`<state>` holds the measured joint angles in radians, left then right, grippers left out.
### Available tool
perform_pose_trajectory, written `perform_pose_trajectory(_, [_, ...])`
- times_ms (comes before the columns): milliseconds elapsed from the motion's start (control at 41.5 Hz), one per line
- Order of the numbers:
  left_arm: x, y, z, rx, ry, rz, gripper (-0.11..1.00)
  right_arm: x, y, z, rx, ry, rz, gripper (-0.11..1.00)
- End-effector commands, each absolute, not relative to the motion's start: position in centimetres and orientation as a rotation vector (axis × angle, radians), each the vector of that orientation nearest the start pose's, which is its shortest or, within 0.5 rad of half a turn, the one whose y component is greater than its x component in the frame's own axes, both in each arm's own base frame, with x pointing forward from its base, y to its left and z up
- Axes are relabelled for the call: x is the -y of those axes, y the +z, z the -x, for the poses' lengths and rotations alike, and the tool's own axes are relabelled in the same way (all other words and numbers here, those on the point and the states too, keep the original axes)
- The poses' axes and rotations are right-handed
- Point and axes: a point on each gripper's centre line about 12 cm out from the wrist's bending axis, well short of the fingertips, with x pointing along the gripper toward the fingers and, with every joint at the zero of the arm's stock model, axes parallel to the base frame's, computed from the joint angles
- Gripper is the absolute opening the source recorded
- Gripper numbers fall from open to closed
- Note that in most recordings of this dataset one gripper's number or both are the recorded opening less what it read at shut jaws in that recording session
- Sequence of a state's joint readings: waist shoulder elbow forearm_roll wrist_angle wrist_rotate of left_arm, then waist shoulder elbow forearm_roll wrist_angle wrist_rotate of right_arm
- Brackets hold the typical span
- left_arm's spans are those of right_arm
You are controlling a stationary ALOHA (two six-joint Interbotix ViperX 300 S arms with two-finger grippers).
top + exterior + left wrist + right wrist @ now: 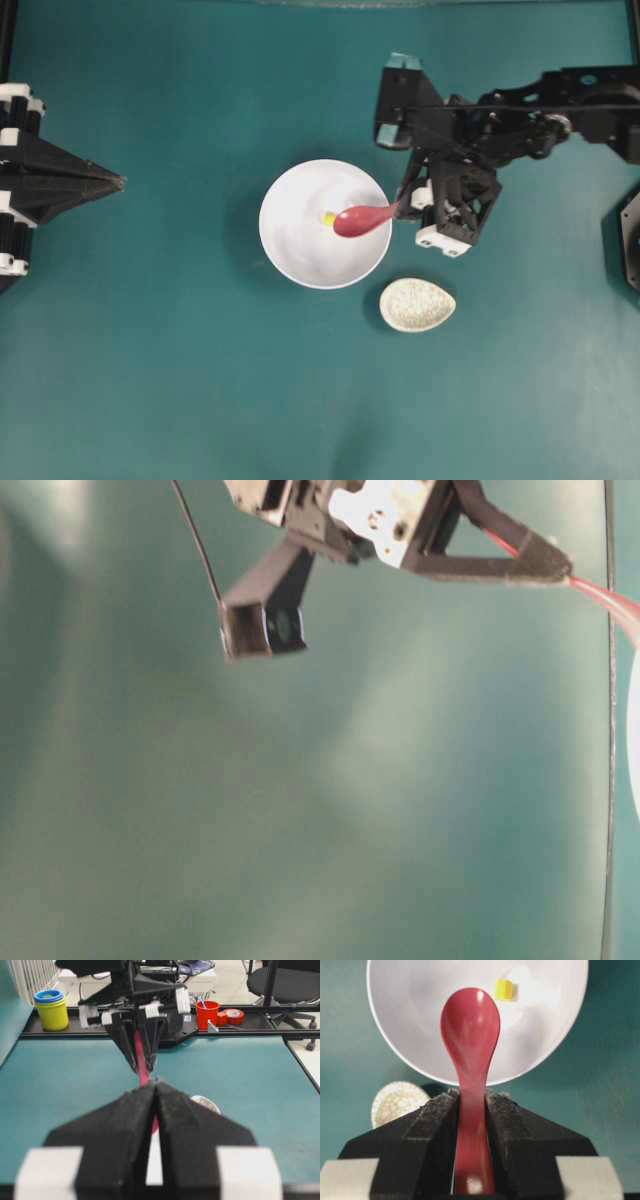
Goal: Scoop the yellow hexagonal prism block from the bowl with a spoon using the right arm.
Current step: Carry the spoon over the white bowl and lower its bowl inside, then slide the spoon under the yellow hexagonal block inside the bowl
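Yellow, tiny, six-sided: the yellow hexagonal prism block (pixel 503 989) sits on the inner floor of the bowl (pixel 290 250), near the middle. Looks hard-edged and very light; judged likely to skid or roll across the glazed white surface when nudged rather than climb onto a lip. Far smaller than the scoop, so no fit problem once it is aboard, but little to keep it from sliding back out if the scoop tips

Spoon (pixel 470 1025): glossy pink-red, rigid, slick. Scoop hangs over the bowl interior, block just beyond and off to one side of its tip in the wrist view; overhead, the scoop reads as touching or nearly touching the block, cannot tell which. Handle is the only sensible hold, and it is already taken there

Right gripper (pixel 470 1105): fingers (pixel 432 1125) closed tight on the spoon handle, one pad each side, handle running straight back between them. Smooth handle on foam-like pads; twist in the grip is the risk I would watch if the scoop presses the bowl wall

Bowl rests on the teal counter (pixel 150 380), unsecured, may shift if pushed. Speckled teardrop dish (pixel 417 304) lies just beside the bowl, apart from it

Left gripper (pixel 156 1110): fingers pressed together, holding nothing, parked well away at the counter edge
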<state>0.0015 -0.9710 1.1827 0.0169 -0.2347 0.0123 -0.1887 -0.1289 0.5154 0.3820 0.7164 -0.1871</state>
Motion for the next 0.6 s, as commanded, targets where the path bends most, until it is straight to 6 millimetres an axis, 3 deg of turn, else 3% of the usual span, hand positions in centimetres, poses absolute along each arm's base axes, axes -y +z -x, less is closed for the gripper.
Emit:
perform_pose_trajectory(0, [0.0, 29.1, -20.0, 0.038, -0.003, -0.033, 0.01, 4.0, 23.0, -36.0, -1.025, 0.001, -0.318, 0.23])
perform_pose_trajectory(579, [0.0, 29.2, -20.0, 0.043, -0.003, -0.033, 0.01, 4.7, 20.1, -36.7, -1.123, -0.039, -0.299, 0.23])
